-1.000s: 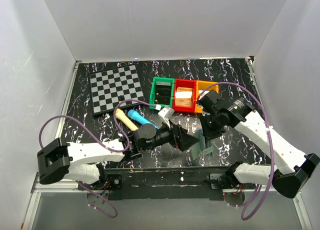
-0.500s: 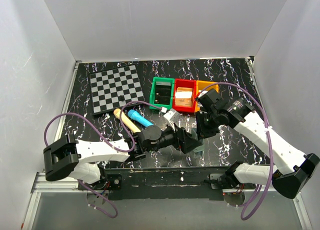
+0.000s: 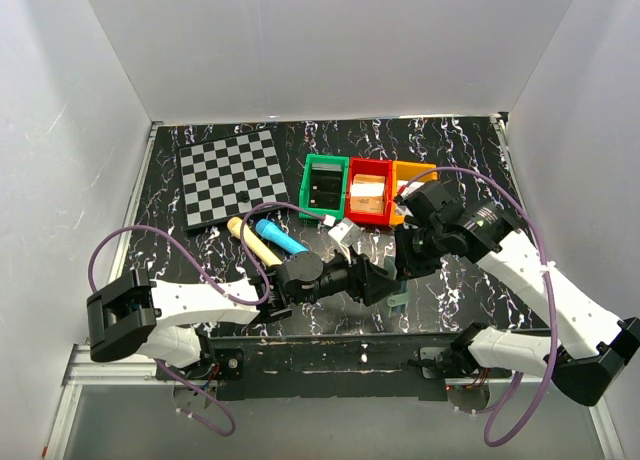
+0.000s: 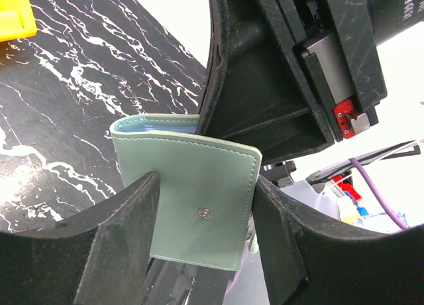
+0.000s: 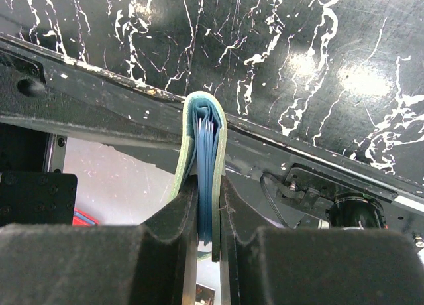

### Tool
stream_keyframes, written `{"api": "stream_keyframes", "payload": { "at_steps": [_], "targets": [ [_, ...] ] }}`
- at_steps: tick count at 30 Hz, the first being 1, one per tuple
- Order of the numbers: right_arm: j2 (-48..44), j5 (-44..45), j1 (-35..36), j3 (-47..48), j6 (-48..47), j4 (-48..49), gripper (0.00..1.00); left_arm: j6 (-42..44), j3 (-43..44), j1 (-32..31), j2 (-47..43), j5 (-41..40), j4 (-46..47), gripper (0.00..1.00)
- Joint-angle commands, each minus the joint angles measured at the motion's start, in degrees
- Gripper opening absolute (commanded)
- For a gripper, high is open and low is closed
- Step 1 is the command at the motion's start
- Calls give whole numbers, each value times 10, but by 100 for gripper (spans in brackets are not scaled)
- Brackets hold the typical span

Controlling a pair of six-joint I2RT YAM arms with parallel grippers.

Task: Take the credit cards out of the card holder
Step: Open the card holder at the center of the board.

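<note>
The grey-green card holder [image 5: 202, 129] is folded and held upright over the table's near edge, with my right gripper [image 5: 207, 185] shut on it from above. Thin blue layers show edge-on inside the fold. The credit cards cannot be told apart from those layers. In the left wrist view the holder's outer face [image 4: 192, 192], with a small metal snap, fills the gap between my left gripper's [image 4: 205, 185] fingers. They stand at its two side edges, and whether they press it I cannot tell. From above, both grippers meet at the holder [image 3: 399, 302].
A checkered board [image 3: 235, 175] lies at the back left. Green [image 3: 325, 185], red [image 3: 368, 192] and orange [image 3: 407, 173] bins stand in a row behind the grippers. A blue cylinder [image 3: 278, 237] and a beige one [image 3: 250, 238] lie left of the left arm's wrist.
My left gripper has stayed at the holder and its jaws have narrowed around it. The right arm has shifted slightly, still gripping the holder.
</note>
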Motion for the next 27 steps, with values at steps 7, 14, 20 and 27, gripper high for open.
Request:
{"api": "stream_keyframes", "payload": {
  "at_steps": [7, 14, 20, 27],
  "targets": [
    [-29, -87, 5, 16, 19, 38, 1, 24, 13, -1, 0, -15, -47, 39],
    [-31, -113, 5, 21, 11, 40, 1, 28, -9, -1, -25, -19, -48, 6],
    [-32, -116, 5, 0, 4, 58, 1, 22, -27, -1, -54, -40, -101, 0],
    [2, -83, 5, -44, -7, 91, 1, -30, -74, -1, -101, -121, -192, 45]
  ]
}}
